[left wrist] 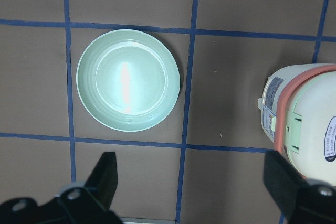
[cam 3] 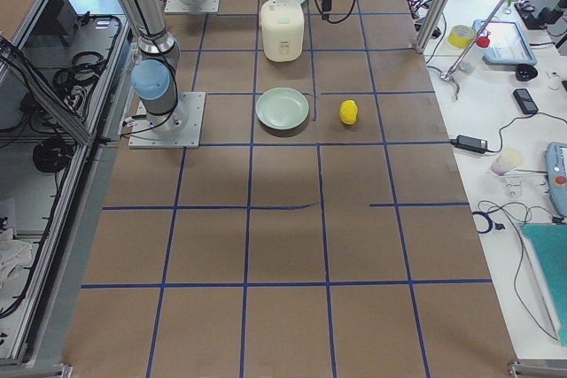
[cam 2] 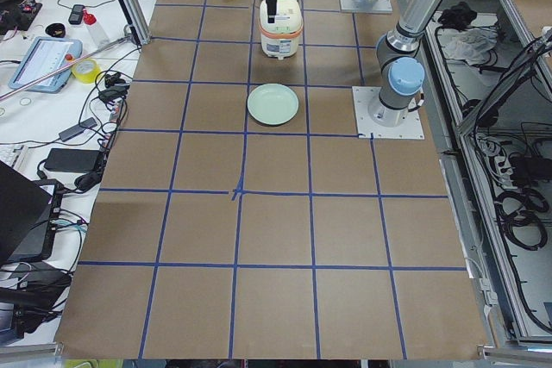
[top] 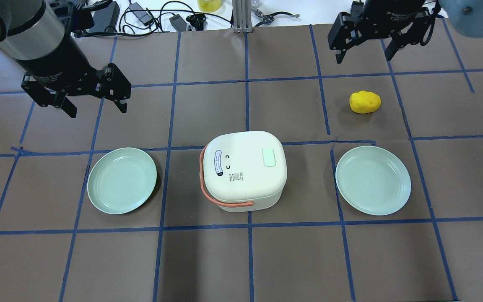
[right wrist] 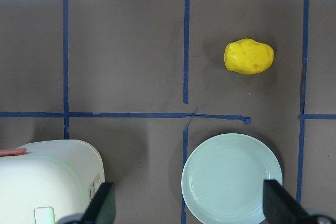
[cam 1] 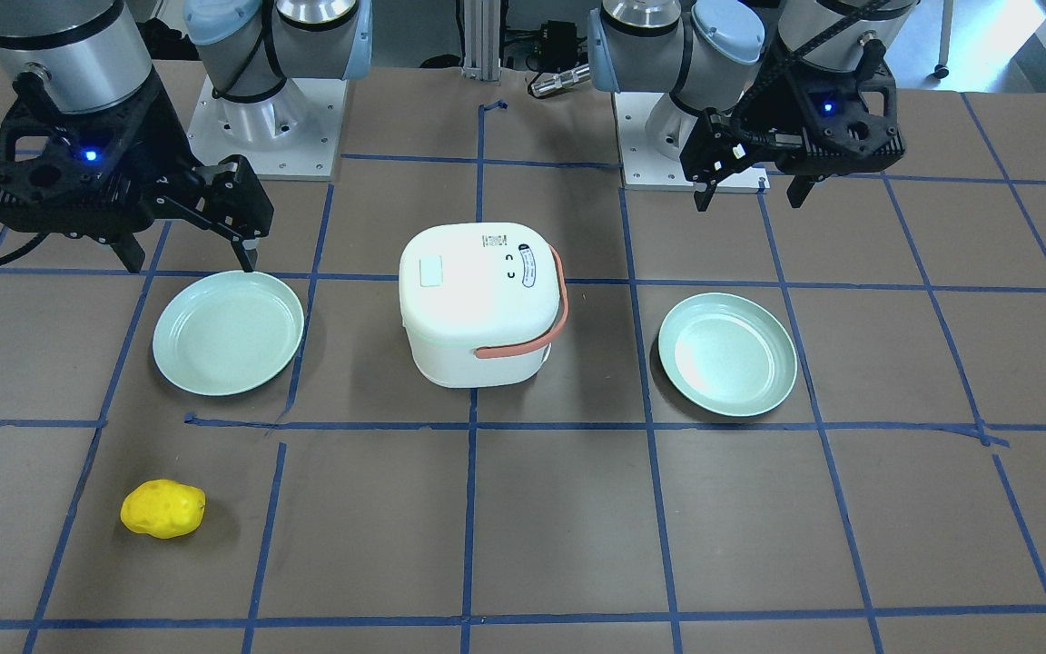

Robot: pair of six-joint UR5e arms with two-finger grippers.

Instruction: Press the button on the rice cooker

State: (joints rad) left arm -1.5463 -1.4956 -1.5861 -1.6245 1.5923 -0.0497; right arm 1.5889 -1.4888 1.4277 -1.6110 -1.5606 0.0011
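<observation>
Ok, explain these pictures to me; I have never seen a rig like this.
Two robot arms stand at a taped table. Each ends in a two-finger gripper; the left gripper and right gripper are open and hold nothing. Two pictures look down from fixed cameras, one facing the robot, one behind it; two look along the table from its ends; two come from cameras on the wrists. On the table are a white cooker in the middle, a left plate and a right plate beside it, and a yellow lump past the right plate.
</observation>
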